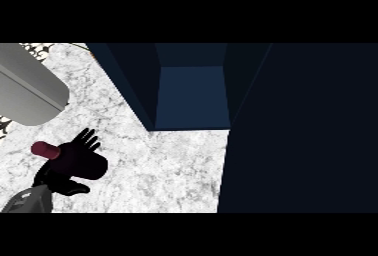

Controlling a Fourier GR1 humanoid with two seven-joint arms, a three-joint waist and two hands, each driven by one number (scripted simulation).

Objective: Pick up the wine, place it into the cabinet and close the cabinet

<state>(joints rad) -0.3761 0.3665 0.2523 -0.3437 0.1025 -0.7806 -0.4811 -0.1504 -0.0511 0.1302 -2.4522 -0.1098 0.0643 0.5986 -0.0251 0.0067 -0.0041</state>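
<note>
You are looking steeply down at a white marbled counter [162,165]. Your robot's left hand [83,161] is showing at the lower left, its grey forearm coming in from the bottom corner. The fingers [89,138] are fanning out straight and apart, pointing up toward the cabinet, so the hand is standing spread rather than clenched. The wine bottle [44,149] is lying across the hand, with its maroon cap poking out clear of the palm. Its dark body is blending into the black hand, so you cannot tell whether the thumb is wrapping it. The cabinet [192,95] is standing open at the top centre, showing a dark blue interior, well apart from the bottle. Its cabinet door [303,130] is filling the right of the view. A grey rounded cylinder [28,85] is lying at the upper left, above the hand. The right hand is not showing.
</note>
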